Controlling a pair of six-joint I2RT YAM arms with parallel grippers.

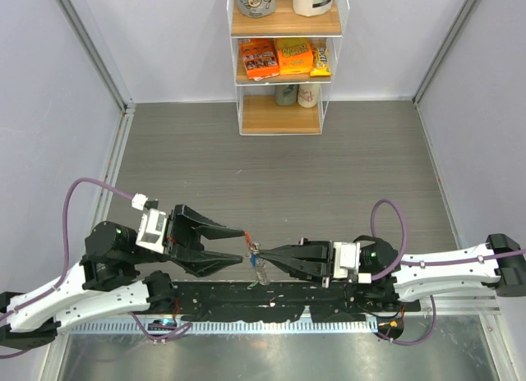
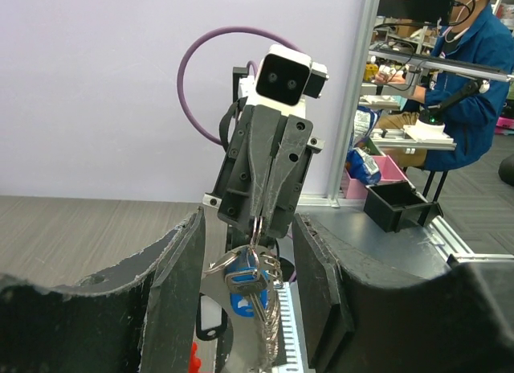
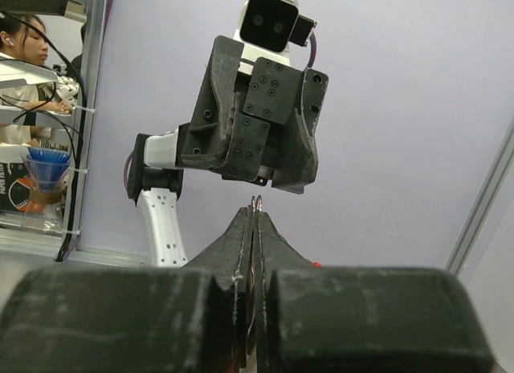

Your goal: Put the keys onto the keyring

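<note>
My right gripper (image 1: 257, 254) is shut on the thin silvery keyring (image 2: 259, 228) and holds it in the air by its top edge. In the right wrist view the ring's rim (image 3: 256, 202) sticks out just above the closed fingertips. A blue-headed key (image 2: 245, 280) hangs on the ring, with silvery chain links (image 2: 275, 325) dangling below it. A small red piece (image 1: 249, 242) shows beside the ring in the top view. A green key end shows at the bottom of the bunch. My left gripper (image 1: 241, 245) is open, its fingers (image 2: 173, 293) on either side of the hanging bunch and not touching it.
A white shelf unit (image 1: 284, 61) with snack packs and jars stands at the far wall. A black rail (image 1: 271, 303) runs along the near edge between the arm bases. Grey walls close in both sides.
</note>
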